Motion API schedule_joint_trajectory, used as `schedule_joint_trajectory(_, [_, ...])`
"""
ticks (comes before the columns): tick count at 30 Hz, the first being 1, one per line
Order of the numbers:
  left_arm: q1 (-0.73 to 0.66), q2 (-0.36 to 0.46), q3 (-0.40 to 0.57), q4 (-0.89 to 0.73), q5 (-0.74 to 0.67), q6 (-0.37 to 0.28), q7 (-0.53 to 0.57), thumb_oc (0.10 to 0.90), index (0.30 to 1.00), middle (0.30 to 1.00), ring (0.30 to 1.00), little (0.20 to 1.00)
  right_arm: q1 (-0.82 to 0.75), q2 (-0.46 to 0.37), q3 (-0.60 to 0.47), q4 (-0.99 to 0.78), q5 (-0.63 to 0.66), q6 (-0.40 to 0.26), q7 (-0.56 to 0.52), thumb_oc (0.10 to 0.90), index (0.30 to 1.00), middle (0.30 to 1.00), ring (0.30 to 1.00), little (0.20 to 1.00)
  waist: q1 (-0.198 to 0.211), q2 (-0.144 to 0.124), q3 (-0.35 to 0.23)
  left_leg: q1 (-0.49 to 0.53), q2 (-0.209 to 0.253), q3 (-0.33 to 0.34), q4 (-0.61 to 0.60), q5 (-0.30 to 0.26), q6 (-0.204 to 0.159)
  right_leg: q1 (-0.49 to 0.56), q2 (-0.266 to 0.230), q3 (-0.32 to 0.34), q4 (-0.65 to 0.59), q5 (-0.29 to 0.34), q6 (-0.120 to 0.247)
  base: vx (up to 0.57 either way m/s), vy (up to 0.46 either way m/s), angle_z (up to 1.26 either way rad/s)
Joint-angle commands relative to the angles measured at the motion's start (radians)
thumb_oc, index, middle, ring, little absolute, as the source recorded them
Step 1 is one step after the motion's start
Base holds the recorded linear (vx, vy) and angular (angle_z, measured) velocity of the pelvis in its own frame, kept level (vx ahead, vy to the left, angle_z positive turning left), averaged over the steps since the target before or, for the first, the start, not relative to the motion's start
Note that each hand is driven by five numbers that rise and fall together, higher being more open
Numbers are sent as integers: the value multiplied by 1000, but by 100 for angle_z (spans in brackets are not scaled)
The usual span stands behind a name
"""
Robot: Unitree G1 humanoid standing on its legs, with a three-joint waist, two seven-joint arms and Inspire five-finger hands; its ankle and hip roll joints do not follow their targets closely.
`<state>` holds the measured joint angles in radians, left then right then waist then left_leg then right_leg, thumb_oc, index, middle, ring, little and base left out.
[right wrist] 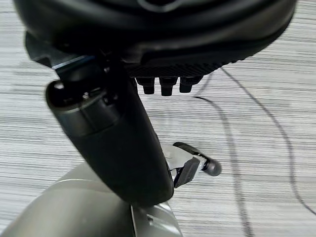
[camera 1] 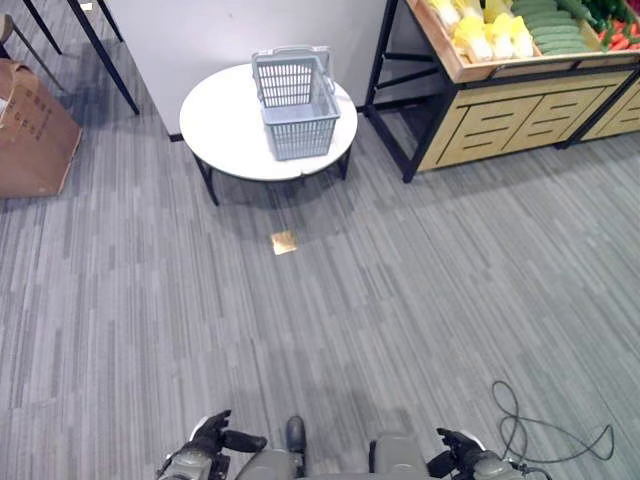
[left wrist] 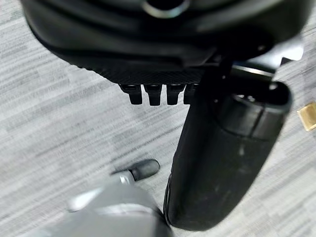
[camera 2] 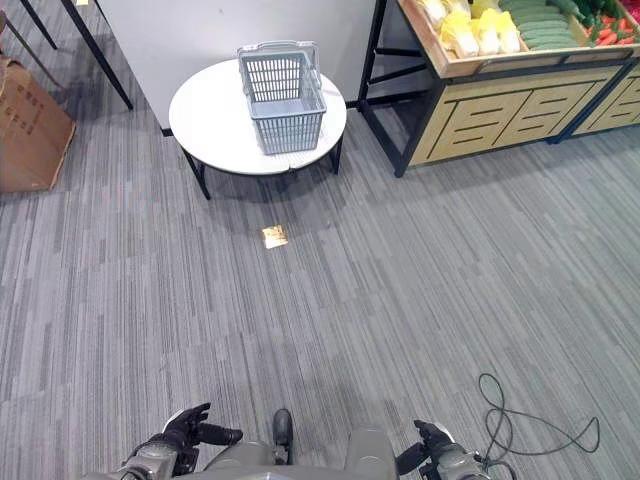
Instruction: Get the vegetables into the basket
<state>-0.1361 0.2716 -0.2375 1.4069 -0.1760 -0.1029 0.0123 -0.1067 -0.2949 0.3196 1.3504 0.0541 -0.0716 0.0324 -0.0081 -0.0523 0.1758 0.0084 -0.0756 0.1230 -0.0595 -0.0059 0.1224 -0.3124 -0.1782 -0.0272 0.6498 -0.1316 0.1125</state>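
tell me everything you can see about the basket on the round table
The basket is pale grey-blue, plastic by the look of it, with slotted lattice walls and a rectangular rim wider than its base. Its handle is folded back along the far edge of the rim. It stands upright on the white round table, right of the table's middle, and looks empty. Nothing but the tabletop touches it.

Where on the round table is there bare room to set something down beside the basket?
The white round table is bare on its left half, from the grey basket out to the rim, with a narrower strip along the near edge. The basket fills the right side up to the far edge. The produce shelf is crowded.
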Motion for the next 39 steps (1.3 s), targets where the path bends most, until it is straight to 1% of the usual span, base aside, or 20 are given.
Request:
schedule_joint_trajectory(1, [29, 26, 51, 8, -4, -3, -4, 900, 1000, 1000, 1000, 1000, -20, 7, 10, 6, 27, -17, 7, 900, 1000, 1000, 1000, 1000, -22, 9, 36, -38, 77, -46, 90, -33, -93, 100, 55, 21, -493, 244, 28, 321, -12, 18])
schedule_joint_trajectory(4, [32, 21, 56, 7, 1, -8, -7, 900, 1000, 1000, 1000, 1000, -11, 4, 2, 3, 31, -17, 7, 900, 1000, 1000, 1000, 1000, -52, 10, 42, 32, 65, -98, 87, -73, -106, 45, 62, 45, -596, 312, 45, 324, -53, 52])
schedule_joint_trajectory(6, [37, 18, 56, 10, 0, -7, -8, 900, 1000, 1000, 1000, 1000, 0, -1, -2, 3, 24, -14, 12, 900, 1000, 1000, 1000, 1000, -60, 15, 39, 83, 69, -127, 75, -85, -118, 29, 64, 33, -600, 338, 47, 363, -145, 101])
schedule_joint_trajectory(9, [44, 14, 59, 13, 3, -5, -10, 900, 1000, 1000, 1000, 1000, 10, -6, -3, 6, 20, -12, 13, 900, 1000, 1000, 1000, 1000, -59, 20, 26, 104, 83, -133, 81, -94, -134, 49, 63, 5, -602, 330, 37, 263, -168, 75])
schedule_joint_trajectory(10, [46, 14, 62, 18, -1, -3, -8, 900, 1000, 1000, 1000, 1000, 9, -13, 1, 5, 15, -13, 16, 900, 1000, 1000, 1000, 1000, -61, 32, 13, 111, 112, -150, 93, -73, -157, 56, 87, -13, -589, 308, 17, 145, -152, 37])
schedule_joint_trajectory(11, [46, 14, 62, 18, -1, -3, -8, 900, 1000, 1000, 1000, 1000, 9, -13, 1, 5, 15, -13, 16, 900, 1000, 1000, 1000, 1000, -62, 33, 13, 111, 113, -151, 93, -73, -158, 56, 88, -14, -588, 308, 16, 373, -337, 8])
schedule_joint_trajectory(13, [42, 6, 58, 11, -4, -2, -4, 900, 1000, 1000, 1000, 1000, 7, -33, 2, 3, 32, -18, 13, 900, 1000, 1000, 1000, 1000, -66, 60, 9, 93, 154, -193, 204, 18, -204, 68, 134, -35, -523, 229, -31, 406, -351, -1])
schedule_joint_trajectory(14, [39, 4, 59, 10, -14, -1, -2, 900, 1000, 1000, 1000, 1000, 9, -42, 1, 4, 30, -19, 13, 900, 1000, 1000, 1000, 1000, -67, 65, 14, 67, 167, -194, 276, 72, -223, 75, 140, -39, -510, 210, -46, 263, -248, 13])
schedule_joint_trajectory(15, [36, 3, 58, 6, -19, 0, -1, 900, 1000, 1000, 1000, 1000, 8, -46, -2, 5, 35, -20, 8, 900, 1000, 1000, 1000, 1000, -66, 61, 18, 38, 168, -197, 343, 85, -227, 83, 141, -40, -499, 194, -57, 179, -187, 14])
schedule_joint_trajectory(18, [35, 1, 50, 3, -29, -1, 0, 900, 1000, 1000, 1000, 1000, 10, -58, -11, 16, 44, -21, -1, 900, 1000, 1000, 1000, 1000, -52, 50, 40, -33, 161, -199, 433, 133, -220, 128, 145, -42, -494, 163, -77, 188, -139, 1])
schedule_joint_trajectory(22, [31, -3, 29, -17, -23, -11, 11, 900, 1000, 1000, 1000, 1000, 20, -68, -23, 28, 42, -17, -10, 900, 1000, 1000, 1000, 1000, -27, 45, 53, -209, 156, -130, 265, 69, -195, 200, 118, -35, -524, 127, -59, 223, -7, 14])
schedule_joint_trajectory(23, [31, -3, 28, -17, -23, -11, 11, 900, 1000, 1000, 1000, 1000, 21, -68, -23, 28, 42, -17, -10, 900, 1000, 1000, 1000, 1000, -25, 44, 55, -205, 155, -128, 265, 67, -195, 202, 117, -33, -523, 124, -59, 156, 68, 24])
schedule_joint_trajectory(24, [30, -5, 24, -20, -20, -13, 16, 900, 1000, 1000, 1000, 1000, 21, -70, -24, 31, 39, -15, -14, 900, 1000, 1000, 1000, 1000, -18, 51, 56, -226, 160, -123, 217, 84, -199, 217, 118, -27, -527, 115, -56, 273, 138, -26])
schedule_joint_trajectory(25, [34, -2, 22, -21, -18, -16, 21, 900, 1000, 1000, 1000, 1000, 20, -73, -24, 33, 34, -15, -19, 900, 1000, 1000, 1000, 1000, 0, 75, 54, -295, 175, -126, 140, 175, -209, 255, 130, -11, -538, 99, -56, 377, 174, -58])
schedule_joint_trajectory(27, [39, 4, 27, -16, -25, -18, 17, 900, 1000, 1000, 1000, 1000, 21, -72, -25, 35, 25, -18, -20, 900, 1000, 1000, 1000, 1000, 17, 85, 47, -299, 171, -133, 87, 212, -215, 304, 137, 17, -547, 81, -51, 403, 187, -60])
schedule_joint_trajectory(31, [55, -1, 35, -7, -20, -17, 9, 900, 1000, 1000, 1000, 1000, 37, -61, -35, 39, 13, -16, -12, 900, 1000, 1000, 1000, 1000, 23, 75, 27, -274, 178, -83, 80, 206, -207, 359, 119, 53, -547, 61, -34, 277, 197, -47])
schedule_joint_trajectory(33, [65, 2, 40, 3, -6, -10, 4, 900, 1000, 1000, 1000, 1000, 50, -47, -38, 45, 1, -11, -9, 900, 1000, 1000, 1000, 1000, 20, 53, 8, -250, 150, -65, 82, 178, -173, 361, 77, 73, -513, 80, -3, 368, 403, -56])
schedule_joint_trajectory(34, [63, 12, 34, 1, 11, -10, 2, 900, 1000, 1000, 1000, 1000, 52, -36, -31, 40, -1, -10, -4, 900, 1000, 1000, 1000, 1000, 15, 32, 1, -240, 128, -42, 98, 149, -153, 349, 53, 99, -490, 134, 18, 263, 353, -47])
schedule_joint_trajectory(38, [56, 24, 35, -7, 12, -9, 0, 900, 1000, 1000, 1000, 1000, 42, -15, -16, 27, 0, -6, 5, 900, 1000, 1000, 1000, 1000, 13, 7, -1, -225, 99, -11, 109, 104, -123, 308, 26, 116, -441, 229, 40, 150, 248, -19])
schedule_joint_trajectory(39, [53, 31, 35, -12, 10, -8, -4, 900, 1000, 1000, 1000, 1000, 34, -12, -10, 18, 1, -6, 6, 900, 1000, 1000, 1000, 1000, 15, 2, 7, -216, 89, -3, 111, 87, -107, 276, 16, 101, -373, 293, 48, 83, 179, 1])
